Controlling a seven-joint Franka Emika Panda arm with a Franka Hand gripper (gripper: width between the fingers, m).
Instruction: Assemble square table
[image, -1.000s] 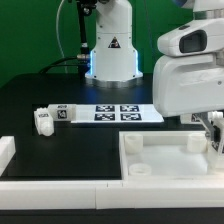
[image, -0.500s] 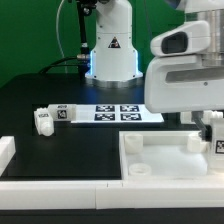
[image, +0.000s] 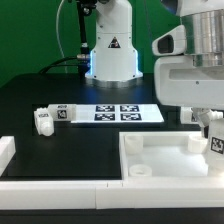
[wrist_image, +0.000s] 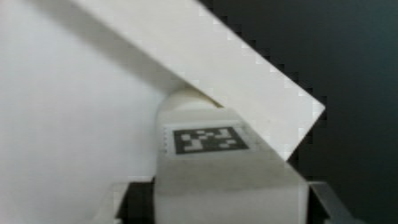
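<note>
The square table's slab (image: 170, 158) lies at the exterior view's right, raised rim up, with round corner sockets. My gripper (image: 213, 128) hangs over the slab's near right corner, shut on a white leg (image: 215, 143) with a black-and-white tag. In the wrist view the tagged leg (wrist_image: 214, 150) stands between my two dark fingers (wrist_image: 141, 202), above the slab's rim (wrist_image: 231, 70). Two more tagged legs (image: 42, 121) (image: 63, 113) lie on the black table at the exterior view's left.
The marker board (image: 122, 113) lies in the middle, in front of the arm's base (image: 110, 55). A long white bar (image: 60, 186) runs along the front edge. A white block (image: 5, 151) sits at the left.
My gripper has turned, carrying the leg with it. The slab and loose legs have not moved.
</note>
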